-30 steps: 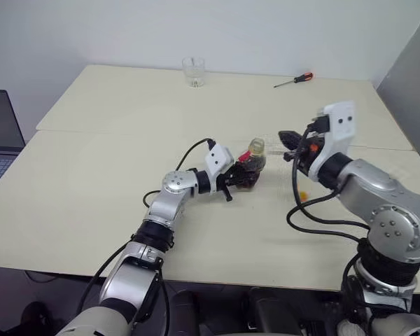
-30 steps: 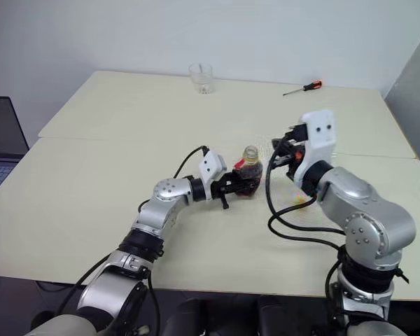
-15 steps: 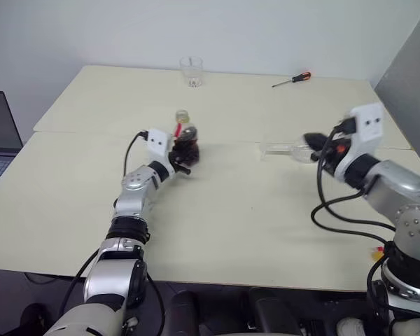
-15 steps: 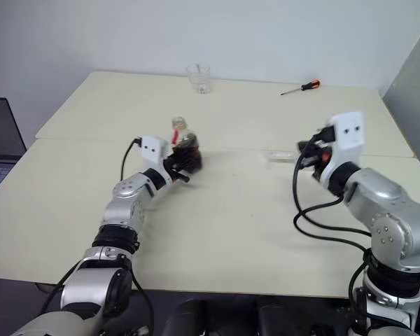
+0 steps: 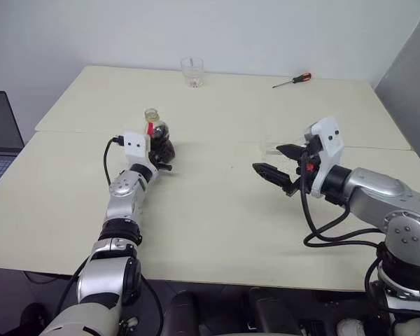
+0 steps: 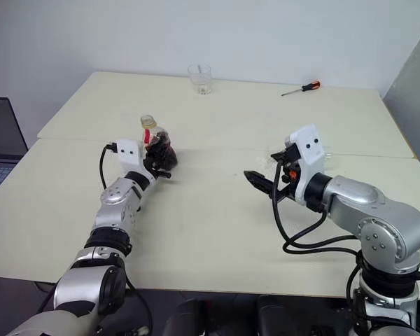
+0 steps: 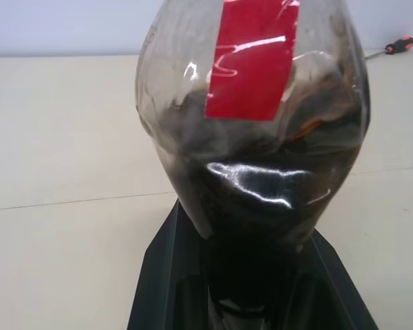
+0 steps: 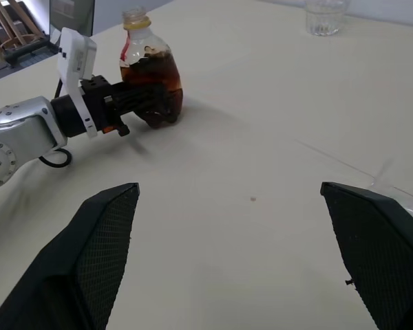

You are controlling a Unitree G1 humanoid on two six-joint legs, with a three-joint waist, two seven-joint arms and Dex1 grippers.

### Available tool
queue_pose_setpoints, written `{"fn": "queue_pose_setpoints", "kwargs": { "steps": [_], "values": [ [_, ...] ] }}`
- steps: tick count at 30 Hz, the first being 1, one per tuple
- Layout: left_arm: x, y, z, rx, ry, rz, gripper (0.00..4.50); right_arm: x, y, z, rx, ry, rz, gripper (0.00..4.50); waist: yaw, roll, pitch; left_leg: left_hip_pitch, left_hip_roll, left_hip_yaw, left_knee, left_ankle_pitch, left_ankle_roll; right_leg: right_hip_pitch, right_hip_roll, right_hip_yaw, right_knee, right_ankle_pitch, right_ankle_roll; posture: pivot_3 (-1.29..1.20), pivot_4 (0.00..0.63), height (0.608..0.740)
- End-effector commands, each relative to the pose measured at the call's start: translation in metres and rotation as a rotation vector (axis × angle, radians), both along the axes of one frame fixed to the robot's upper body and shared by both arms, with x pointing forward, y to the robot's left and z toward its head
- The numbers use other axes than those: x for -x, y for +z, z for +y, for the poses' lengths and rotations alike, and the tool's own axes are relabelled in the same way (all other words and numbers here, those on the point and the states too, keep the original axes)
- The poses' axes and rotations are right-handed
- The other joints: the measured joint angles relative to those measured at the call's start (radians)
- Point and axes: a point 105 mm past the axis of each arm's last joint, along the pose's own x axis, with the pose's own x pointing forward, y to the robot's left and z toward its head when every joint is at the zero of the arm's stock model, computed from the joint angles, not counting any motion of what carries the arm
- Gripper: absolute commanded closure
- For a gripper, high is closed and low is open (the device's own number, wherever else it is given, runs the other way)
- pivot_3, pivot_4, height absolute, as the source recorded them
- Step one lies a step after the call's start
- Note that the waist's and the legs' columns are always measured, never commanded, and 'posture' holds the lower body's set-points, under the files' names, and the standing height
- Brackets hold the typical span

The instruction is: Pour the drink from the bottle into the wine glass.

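Bottle (image 5: 156,131) upright, pinched in left pincer (image 5: 161,149); wine glass (image 5: 271,148) apparently lying crosswise on table (image 5: 217,231), just beyond spread right pincer (image 5: 266,157), nearer that arm.

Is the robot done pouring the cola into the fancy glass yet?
Not yet. Done: the left gripper has picked up the bottle. In hand: the bottle, upright, with the dark drink inside. Left: the pouring. The wine glass seems to lie on the table beside the open right gripper, with no drink visible in it.
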Motion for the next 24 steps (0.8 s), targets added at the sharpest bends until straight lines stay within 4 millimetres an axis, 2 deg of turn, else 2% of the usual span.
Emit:
{"fn": "queue_pose_setpoints", "kwargs": {
  "steps": [1,6,8,9,11,18,24],
  "values": [
    [0.006,-0.013,0.016,0.003,0.057,0.036,3.88,-0.004,0.015,-0.006,0.007,-0.034,-0.082,0.00,0.000,0.000,0.000,0.000,0.000,0.000,0.000,0.000,0.000,0.000,0.000,0.000,0.000,0.000,0.000,0.00,0.150,0.740],
    [0.008,-0.020,0.019,0.009,0.073,0.055,3.88,-0.005,0.015,-0.007,0.013,-0.038,-0.088,0.00,-0.001,0.000,-0.001,0.001,0.000,0.001,0.000,0.000,0.000,0.000,0.000,0.000,0.000,0.000,0.000,0.00,0.150,0.740],
    [0.009,-0.022,0.019,0.016,0.071,0.064,3.12,-0.005,0.014,-0.006,0.012,-0.032,-0.086,0.00,-0.001,0.000,-0.001,0.001,0.000,0.001,0.000,0.000,0.000,0.000,0.000,0.001,0.000,0.000,0.000,0.00,0.150,0.740],
    [0.009,-0.022,0.019,0.016,0.072,0.065,2.93,-0.004,0.014,-0.005,0.012,-0.030,-0.086,0.00,-0.001,0.000,-0.001,0.001,0.000,0.001,0.000,0.000,0.000,0.000,0.000,0.000,0.000,0.000,0.000,0.00,0.150,0.740],
    [0.010,-0.022,0.021,0.008,0.085,0.059,2.20,-0.004,0.013,-0.004,0.014,-0.027,-0.085,0.00,-0.001,0.000,-0.001,0.001,0.000,0.001,0.000,0.000,0.000,0.000,0.000,0.001,0.000,0.000,0.000,0.00,0.150,0.740],
    [0.014,-0.020,0.025,0.010,0.095,0.051,0.06,-0.003,0.012,-0.003,0.013,-0.020,-0.078,0.00,0.000,0.000,-0.001,0.001,0.000,0.002,0.000,0.000,0.000,0.000,0.000,0.001,0.000,0.000,0.000,0.00,0.150,0.740],
    [0.018,-0.018,0.026,0.005,0.096,0.048,0.02,-0.002,0.009,-0.003,-0.022,-0.014,-0.048,0.00,0.000,0.000,-0.001,0.001,0.000,0.003,0.000,0.000,0.000,0.000,0.000,0.001,0.000,0.000,0.000,0.00,0.150,0.740]
  ]
}}
